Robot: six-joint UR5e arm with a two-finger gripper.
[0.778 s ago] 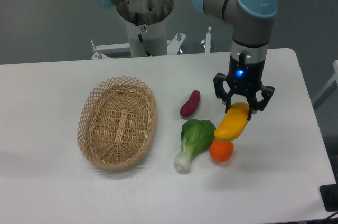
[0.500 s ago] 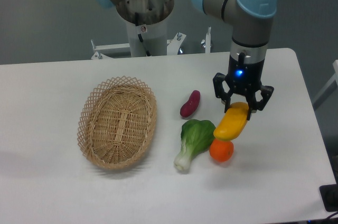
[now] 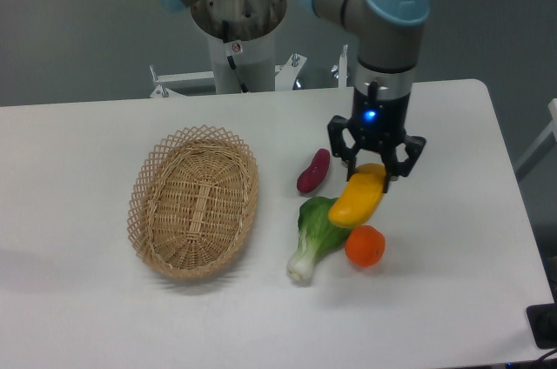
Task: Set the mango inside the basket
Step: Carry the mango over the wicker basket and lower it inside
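Note:
The mango [image 3: 357,197], yellow shading to orange at its upper end, hangs tilted in the air above the table. My gripper [image 3: 374,169] is shut on its upper end, black fingers on either side. It hangs over the leafy green's top and the orange. The basket [image 3: 194,202], an oval tan wicker one with a lattice rim, lies to the left on the white table, holding nothing, well apart from the gripper.
A leafy green [image 3: 317,228] lies below the mango, with a round orange fruit [image 3: 365,245] to its right. A small dark purple-red vegetable [image 3: 313,171] lies between basket and gripper. The arm's base [image 3: 237,21] stands at the table's back.
The gripper has moved left and a little up with the mango, away from above the orange and toward the leafy green. Nothing else has shifted.

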